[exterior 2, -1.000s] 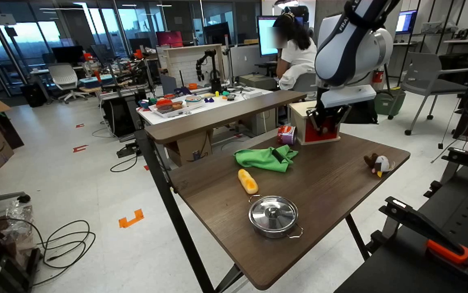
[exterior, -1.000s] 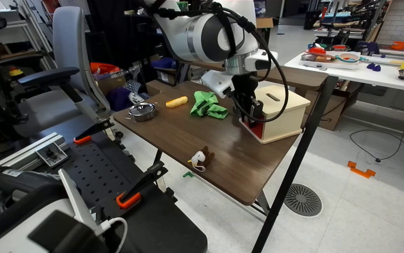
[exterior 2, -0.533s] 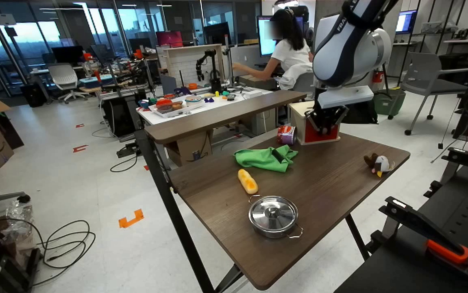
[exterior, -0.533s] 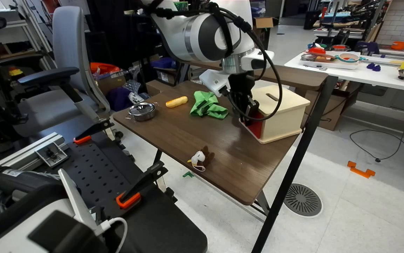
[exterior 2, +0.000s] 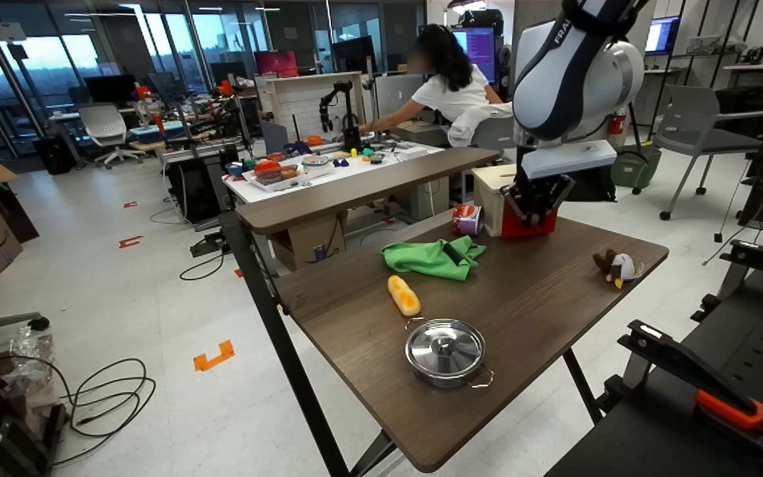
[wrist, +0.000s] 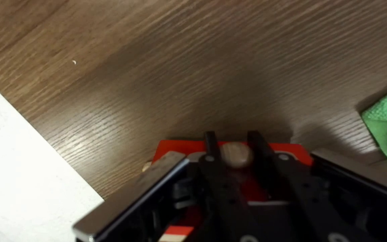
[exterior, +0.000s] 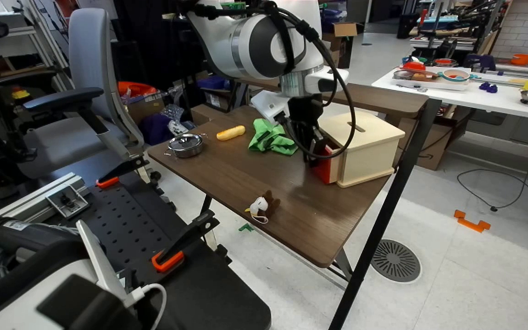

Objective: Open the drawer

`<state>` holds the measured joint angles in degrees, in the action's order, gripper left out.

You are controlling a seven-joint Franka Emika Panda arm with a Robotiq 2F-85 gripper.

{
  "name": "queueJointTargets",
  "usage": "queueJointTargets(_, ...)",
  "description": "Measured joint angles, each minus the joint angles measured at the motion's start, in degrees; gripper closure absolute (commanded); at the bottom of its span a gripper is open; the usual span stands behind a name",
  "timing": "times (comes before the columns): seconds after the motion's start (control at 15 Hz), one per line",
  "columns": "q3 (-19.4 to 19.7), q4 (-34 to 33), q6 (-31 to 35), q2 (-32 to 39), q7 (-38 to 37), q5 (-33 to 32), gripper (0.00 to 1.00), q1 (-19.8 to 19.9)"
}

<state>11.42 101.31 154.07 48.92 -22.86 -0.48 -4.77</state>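
A brown wood-grain table (exterior 2: 527,298) runs from near to far in an exterior view, with my white Franka arm (exterior 2: 557,93) over its far right side. Below the arm, at the table's far end, sits a light tan wooden box (exterior: 369,165) with a slotted, flat top. The box's red-fronted drawer (exterior: 323,170) stands partly out, a strip of its pale side in sight in an exterior view. My black gripper (wrist: 232,144) points down at the drawer's front. A crumpled green cloth (exterior 2: 431,260) lies to the left and nearer, and nearest of these is a lidded steel pot (exterior 2: 444,351), a wire handle on each side. A red-and-purple can (exterior 2: 467,220) rests just left of the box; whether they touch, I cannot tell. A toy bread loaf (exterior 2: 404,296) lies between cloth and pot, and a plush bird (exterior 2: 620,268), brown with a white head, lies near the right edge. At the drawer's face, in my wrist view, the gripper's two fingers are clamped on a round wooden knob (wrist: 236,155), one on each side.
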Motion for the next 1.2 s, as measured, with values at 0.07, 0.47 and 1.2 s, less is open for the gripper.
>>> queueJointTargets(0.07,-0.1,0.7,-0.1,-0.5,0.0,0.0,0.93,-0.1)
queueJointTargets(0.47,-0.8,4.3,-0.3,-2.4,0.0,0.0,0.93,-0.4)
queueJointTargets(1.2,-4.7,10.0,-4.5,-5.9,-1.6,1.2,0.19,-0.5)
